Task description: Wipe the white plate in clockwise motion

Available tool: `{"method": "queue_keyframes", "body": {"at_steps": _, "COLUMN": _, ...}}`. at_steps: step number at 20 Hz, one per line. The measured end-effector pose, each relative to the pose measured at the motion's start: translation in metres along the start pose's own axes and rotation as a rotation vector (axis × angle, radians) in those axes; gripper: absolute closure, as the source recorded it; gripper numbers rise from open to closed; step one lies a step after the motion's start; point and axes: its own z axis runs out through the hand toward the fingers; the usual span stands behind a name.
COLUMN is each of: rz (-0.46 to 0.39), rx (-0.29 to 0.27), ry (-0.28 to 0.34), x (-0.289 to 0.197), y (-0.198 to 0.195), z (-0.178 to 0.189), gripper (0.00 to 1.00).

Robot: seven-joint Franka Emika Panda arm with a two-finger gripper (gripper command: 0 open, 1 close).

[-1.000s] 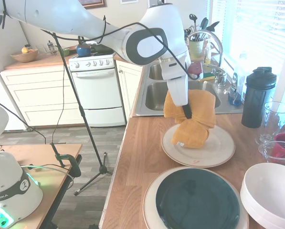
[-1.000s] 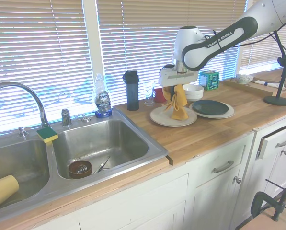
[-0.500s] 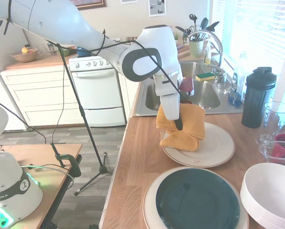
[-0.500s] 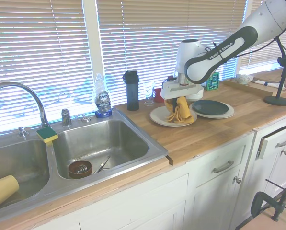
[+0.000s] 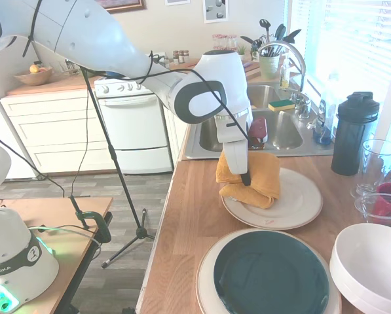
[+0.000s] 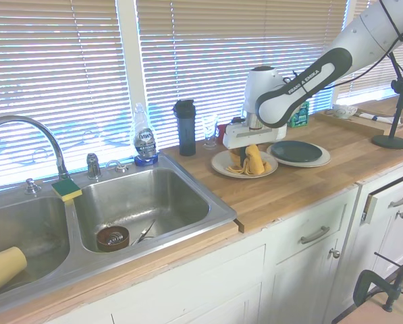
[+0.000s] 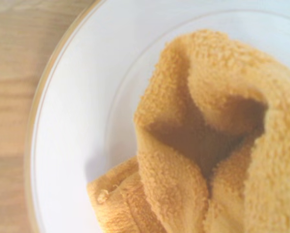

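The white plate (image 5: 293,203) lies on the wooden counter (image 5: 188,222) at frame centre-right, just in front of the sink (image 5: 215,134). The hand (image 5: 245,180), closed on an orange cloth (image 5: 257,180), presses it against the plate's left portion.

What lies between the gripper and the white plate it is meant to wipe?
An orange towel lies bunched between the gripper and the white plate, its folds resting on the plate. The first exterior view shows this best; the wrist view confirms it.
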Motion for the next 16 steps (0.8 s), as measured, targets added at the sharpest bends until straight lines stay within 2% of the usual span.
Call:
{"method": "queue_keyframes", "body": {"at_steps": 8, "rz": 0.036, "rx": 0.015, "ry": 0.021, "x": 0.029, "y": -0.003, "z": -0.005, "gripper": 1.00}}
{"method": "queue_keyframes", "body": {"at_steps": 16, "rz": 0.037, "rx": -0.023, "ry": 0.033, "x": 0.044, "y": 0.011, "z": -0.004, "gripper": 1.00}}
